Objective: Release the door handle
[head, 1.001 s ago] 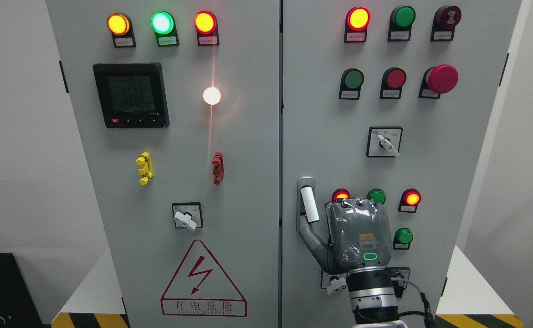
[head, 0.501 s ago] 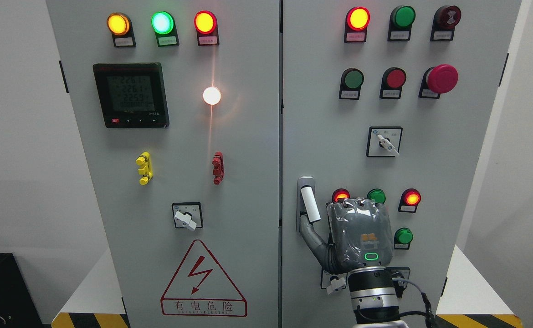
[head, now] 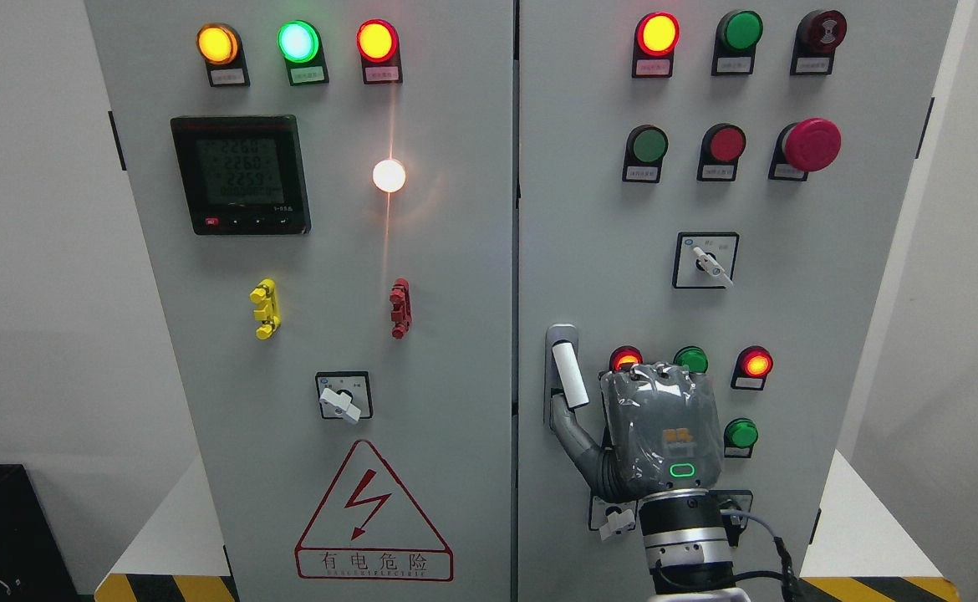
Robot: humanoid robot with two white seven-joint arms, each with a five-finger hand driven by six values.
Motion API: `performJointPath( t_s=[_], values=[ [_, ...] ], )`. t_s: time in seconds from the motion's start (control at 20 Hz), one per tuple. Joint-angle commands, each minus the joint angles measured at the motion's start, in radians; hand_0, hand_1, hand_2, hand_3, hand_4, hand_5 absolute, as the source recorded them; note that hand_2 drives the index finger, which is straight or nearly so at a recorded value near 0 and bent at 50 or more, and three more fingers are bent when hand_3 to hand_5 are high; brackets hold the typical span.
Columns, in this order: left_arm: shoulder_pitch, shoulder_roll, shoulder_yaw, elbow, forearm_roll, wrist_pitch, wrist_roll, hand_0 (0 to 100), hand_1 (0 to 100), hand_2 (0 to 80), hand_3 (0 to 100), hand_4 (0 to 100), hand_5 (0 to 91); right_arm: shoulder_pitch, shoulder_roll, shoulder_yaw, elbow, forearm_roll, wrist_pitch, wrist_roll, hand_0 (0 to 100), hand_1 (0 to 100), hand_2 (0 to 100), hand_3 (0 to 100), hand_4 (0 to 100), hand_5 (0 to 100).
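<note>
The white door handle (head: 568,375) stands nearly upright on its grey plate at the left edge of the right cabinet door (head: 832,276). My right hand (head: 660,435), grey and wrapped in clear film, comes up from the bottom edge just right of the handle, its back towards the camera. Its thumb (head: 577,443) stretches up and left, with the tip under the handle's lower end. The other fingers point away at the door and close on nothing; the handle's white bar shows free. The left arm is out of view.
Close around the hand on the right door are red and green lamps (head: 756,364), a green button (head: 740,433) and a rotary switch (head: 705,261). The left door (head: 455,334) carries a meter, lamps, a switch and a red warning triangle (head: 372,518).
My right hand has drifted a few pixels to the right and its thumb has shifted slightly. The handle's lower end has swung slightly to the right.
</note>
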Motion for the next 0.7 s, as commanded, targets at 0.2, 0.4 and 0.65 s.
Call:
performJointPath(
  t_s=[0.2, 0.4, 0.65],
  values=[
    [0.000, 0.000, 0.000, 0.001, 0.000, 0.000, -0.001, 12, 56, 0.0, 0, 0, 0.0, -0.001, 0.002, -0.004, -0.004, 0.000, 0.000, -0.001, 50, 29, 100, 100, 100, 100],
    [0.000, 0.000, 0.000, -0.001, 0.000, 0.000, -0.001, 12, 56, 0.0, 0, 0, 0.0, -0.002, 0.002, -0.004, -0.004, 0.000, 0.000, -0.001, 49, 31, 100, 100, 100, 100],
    [0.000, 0.000, 0.000, 0.001, 0.000, 0.000, -0.001, 12, 56, 0.0, 0, 0, 0.0, -0.001, 0.002, -0.004, -0.004, 0.002, 0.000, -0.002, 50, 32, 100, 100, 100, 100]
  ],
)
